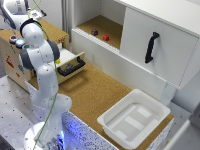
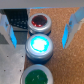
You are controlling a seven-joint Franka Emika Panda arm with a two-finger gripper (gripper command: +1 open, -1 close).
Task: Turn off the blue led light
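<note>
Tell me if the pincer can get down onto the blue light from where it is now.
Probably yes. The blue light sits between the open pincer's fingers, with nothing over it; the red button and green button flank it closely.

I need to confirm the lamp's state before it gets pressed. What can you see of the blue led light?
The blue led light is a small round push-button with a silvery, metallic-looking rim and a pale blue centre that glows brightly, so it appears lit. It sits flat on a cork-like surface, in the middle of a row between a red-centred button and a green-centred button. The pincer hangs over it, one finger to each side, and nothing visibly touches it.
</note>
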